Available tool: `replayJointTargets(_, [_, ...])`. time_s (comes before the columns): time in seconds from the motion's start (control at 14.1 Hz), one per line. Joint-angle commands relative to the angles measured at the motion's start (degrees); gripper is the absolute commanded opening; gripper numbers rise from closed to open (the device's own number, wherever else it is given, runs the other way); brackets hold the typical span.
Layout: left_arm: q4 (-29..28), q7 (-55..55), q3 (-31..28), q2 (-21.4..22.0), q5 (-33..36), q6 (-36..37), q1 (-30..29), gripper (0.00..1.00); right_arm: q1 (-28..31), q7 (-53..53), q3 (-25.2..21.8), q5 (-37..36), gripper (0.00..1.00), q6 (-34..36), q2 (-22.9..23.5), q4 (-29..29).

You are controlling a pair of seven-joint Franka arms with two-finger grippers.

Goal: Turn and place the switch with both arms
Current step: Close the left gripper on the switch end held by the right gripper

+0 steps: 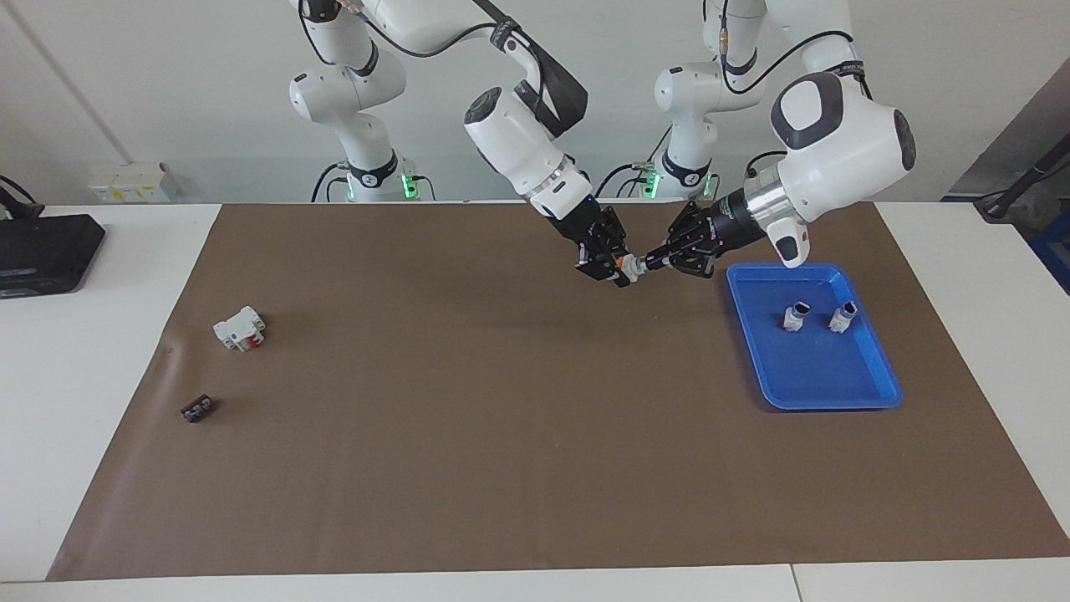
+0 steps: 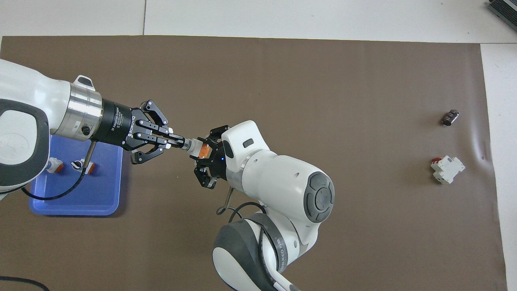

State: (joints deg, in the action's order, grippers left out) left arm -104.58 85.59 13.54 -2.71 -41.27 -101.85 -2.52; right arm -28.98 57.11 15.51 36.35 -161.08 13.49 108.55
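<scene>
Mid-turn: switch (image 2: 197, 147) aloft over mat (image 1: 468, 468), orange end clenched in right gripper (image 2: 207, 155), knob pinched by left gripper (image 2: 177, 142); tray (image 1: 869, 393) placement beside two pieces (image 1: 796, 318) pending.

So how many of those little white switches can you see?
3. One switch is up in the air, gripped by both the left gripper and right gripper. Two more stand side by side in the blue tray.
</scene>
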Motion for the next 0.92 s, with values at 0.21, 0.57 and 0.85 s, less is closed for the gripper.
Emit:
replayJointTargets(0.21, [-2.5, 11.9, -0.8, 0.3, 6.2, -5.6, -0.5, 0.0, -0.2, -1.5, 0.4, -0.4, 0.0, -0.7, -1.8, -0.1])
replayJointTargets(0.57, [-2.5, 19.2, -0.9, 0.3, 8.0, -5.5, -0.6, 0.0, -0.2, -1.5, 0.4, -0.4, 0.0, -0.7, -1.8, -0.1])
replayJointTargets(0.85, [-2.5, 21.1, -0.9, 0.3, 8.9, -5.0, -0.6, 0.0, -0.2, -1.6, 0.4, -0.4, 0.0, -0.7, -1.8, -0.1])
